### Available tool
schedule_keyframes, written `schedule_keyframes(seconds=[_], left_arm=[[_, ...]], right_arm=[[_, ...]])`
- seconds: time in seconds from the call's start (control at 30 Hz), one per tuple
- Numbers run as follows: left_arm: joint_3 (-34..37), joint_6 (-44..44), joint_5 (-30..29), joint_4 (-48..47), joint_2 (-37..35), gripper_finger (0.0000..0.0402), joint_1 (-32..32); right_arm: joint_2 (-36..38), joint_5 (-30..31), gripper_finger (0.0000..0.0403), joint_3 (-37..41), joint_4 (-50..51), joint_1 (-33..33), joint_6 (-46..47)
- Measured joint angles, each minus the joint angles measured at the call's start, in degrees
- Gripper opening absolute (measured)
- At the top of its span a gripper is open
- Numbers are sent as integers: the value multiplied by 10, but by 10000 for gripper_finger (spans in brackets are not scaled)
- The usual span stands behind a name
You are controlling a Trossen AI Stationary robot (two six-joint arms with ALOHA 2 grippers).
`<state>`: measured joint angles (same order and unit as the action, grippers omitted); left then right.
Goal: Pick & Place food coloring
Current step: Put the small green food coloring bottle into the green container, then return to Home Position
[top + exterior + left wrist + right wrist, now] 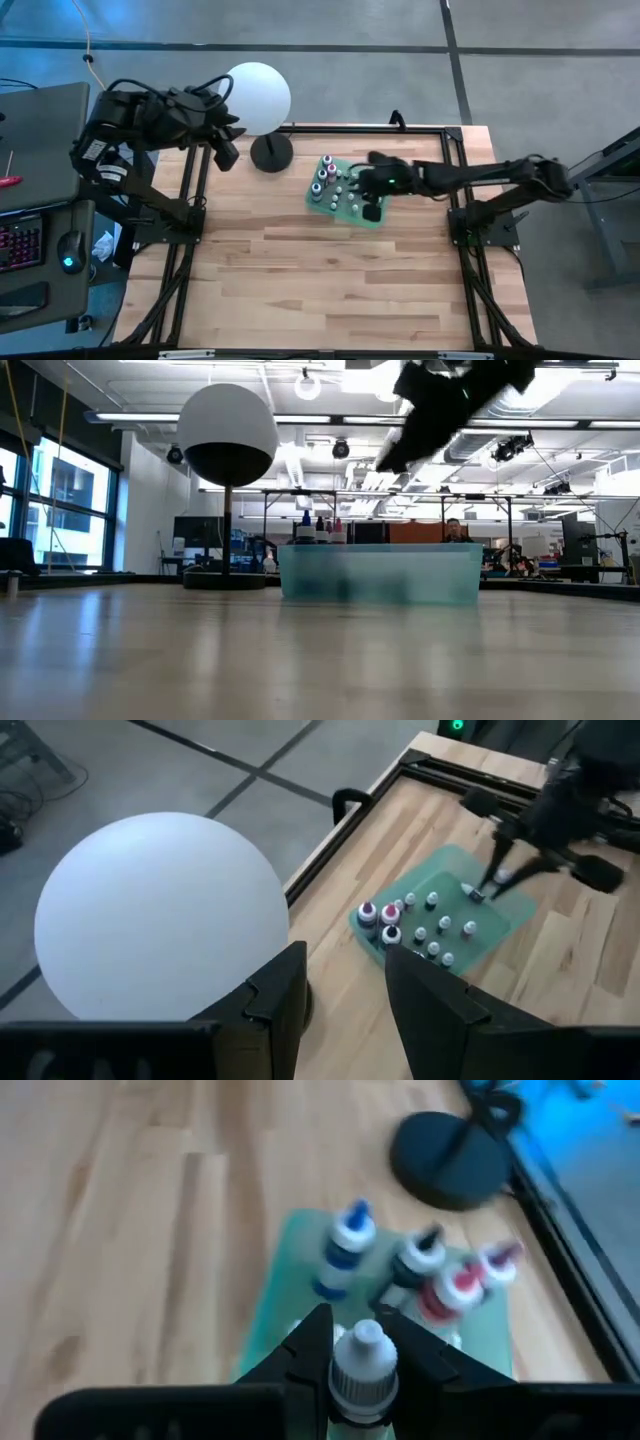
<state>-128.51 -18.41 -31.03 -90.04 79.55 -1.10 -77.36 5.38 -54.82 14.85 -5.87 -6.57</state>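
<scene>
One white-capped food coloring bottle [365, 1365] clamped between right hand [362, 1342] fingers above tray [375, 219].

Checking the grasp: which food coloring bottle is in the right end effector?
The white-capped bottle between the right end effector fingers; the others stand apart on the green tray.

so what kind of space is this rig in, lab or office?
Looks like an open-plan robotics lab or workshop. The low view shows exposed ceiling ducts and strip lights, and more frame rigs and monitors behind the wooden table. In the high view a desk with keyboard and mouse stands beside it.
</scene>
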Motion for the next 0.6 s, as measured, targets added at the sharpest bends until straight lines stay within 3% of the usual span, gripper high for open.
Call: schedule_keyframes(seconds=[0.17, 0.33, 0.6], left_arm=[[0, 1, -18, 0, 0, 135, 0], [0, -3, -43, 0, 6, 135, 0], [1, -29, -71, 0, 20, 135, 0]], right_arm=[[60, -1, 79, 206, -277, -45, 17], [19, 11, 78, 348, -553, -83, 70], [-65, -4, 16, 351, -576, -120, 91]])
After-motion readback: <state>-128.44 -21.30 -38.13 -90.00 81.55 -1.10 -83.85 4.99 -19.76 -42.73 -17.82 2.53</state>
